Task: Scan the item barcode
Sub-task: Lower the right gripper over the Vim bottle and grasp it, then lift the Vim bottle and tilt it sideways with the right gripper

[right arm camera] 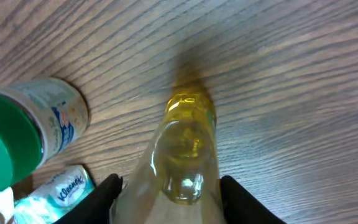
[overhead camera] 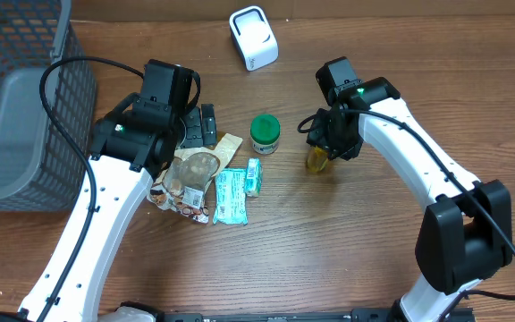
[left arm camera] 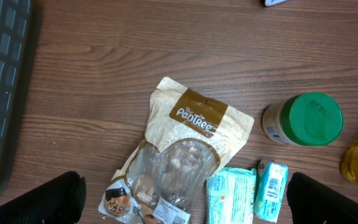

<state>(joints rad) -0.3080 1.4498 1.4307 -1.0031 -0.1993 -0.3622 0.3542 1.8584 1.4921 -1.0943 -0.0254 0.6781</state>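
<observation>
Bench [overhead camera: 374,268]: we see a brown wood-grain top that carries everything here.
Basket [overhead camera: 70,80]: a dark mesh basket sits at the far left edge, well apart from the other goods.
Left arm [overhead camera: 105,215]: we see it reach in from the lower left, its wrist hanging over the snack pouch.
Right arm [overhead camera: 418,152]: it comes in from the lower right and bends toward the middle of the bench.
Snack pouch [left arm camera: 194,124]: a tan and clear bag lies flat under the left wrist, with its brown label toward the far side.
Scanner [overhead camera: 253,38]: a white boxy unit stands at the far edge, well apart from the bottle.
Tissue pack [overhead camera: 231,195]: we find a pale green pack lying flat, touching the pouch's right edge.
Jar [overhead camera: 265,133]: it is green-lidded and stands upright between the pouch and the bottle.
Small packet [overhead camera: 254,176]: a teal and white packet lies just beside the tissue pack, below the jar.
Yellow bottle [overhead camera: 316,161]: we see a clear bottle of yellow liquid standing on the bench right of the jar, under the right wrist.
Left fingers [left arm camera: 48,202]: they are spread wide apart above the pouch and hold nothing.
Right fingers [right arm camera: 107,196]: we see one on each side of the yellow bottle, still closing on it.
</observation>
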